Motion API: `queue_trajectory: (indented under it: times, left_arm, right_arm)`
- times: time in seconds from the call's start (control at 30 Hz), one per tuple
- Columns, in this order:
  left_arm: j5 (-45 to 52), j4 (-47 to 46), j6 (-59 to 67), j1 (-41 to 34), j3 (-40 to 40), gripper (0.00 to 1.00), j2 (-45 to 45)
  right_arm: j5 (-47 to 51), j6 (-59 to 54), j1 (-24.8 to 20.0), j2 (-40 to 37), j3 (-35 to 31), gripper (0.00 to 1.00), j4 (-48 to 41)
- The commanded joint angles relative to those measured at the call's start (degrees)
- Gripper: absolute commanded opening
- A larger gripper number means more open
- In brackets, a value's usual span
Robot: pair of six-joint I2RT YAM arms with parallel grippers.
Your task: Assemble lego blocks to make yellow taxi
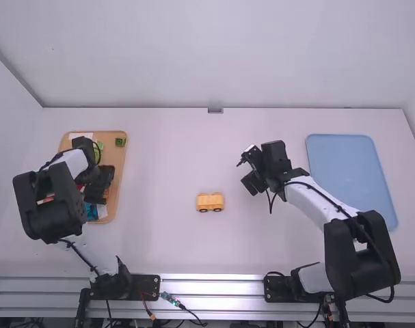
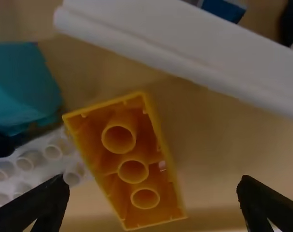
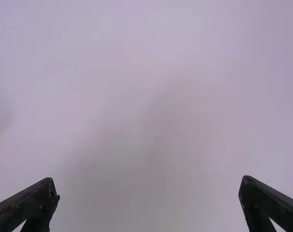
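Because the loose yellow brick (image 2: 132, 195) lay hollow side up and aslant in the tan tray (image 1: 121, 160), you faced a risk of a skewed grip. Your left gripper (image 2: 152, 181) was above it, jaws spread and empty. If you closed them without matching the brick's angle, the brick could have twisted or slipped. The white studded piece (image 2: 52, 152) just beside it could have blocked one side of the jaws or been dragged along. If you failed to turn the brick over, its hollow side would probably not have met the studs.

The partial taxi (image 1: 210, 202) stood wheels down on the worktop (image 1: 166, 239); unsupported, it could have slid under pressing. Your right gripper (image 3: 148, 181) was well apart from the tray, jaws spread, holding nothing. You could read no brand, label or lettering.
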Motion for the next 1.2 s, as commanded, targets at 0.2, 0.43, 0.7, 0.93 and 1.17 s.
queue_trajectory:
  times: [0.2,0.43,0.7,0.93,1.17]
  left_arm:
    - [3.1,1.2,-1.8,0.7,-0.4,0.96,-1.3]
    - [4.7,0.7,-3.3,0.8,-0.4,0.99,-1.3]
    - [-0.1,-9.3,-4.1,0.7,5.1,0.99,-1.5]
    - [0.0,-9.1,-4.1,0.7,7.1,0.99,-1.5]
    - [0.2,-4.8,-4.2,0.7,3.8,0.99,-1.5]
  right_arm:
    - [0.0,0.4,-0.1,0.5,-0.4,0.99,-0.1]
    - [0.1,0.1,-0.1,0.5,-0.4,0.99,0.0]
    - [0.1,0.0,-0.1,0.5,-0.4,0.99,0.0]
    - [0.0,0.0,-0.1,0.5,-0.4,0.99,-0.1]
    - [0.0,0.0,-0.1,0.5,-0.4,0.99,0.0]
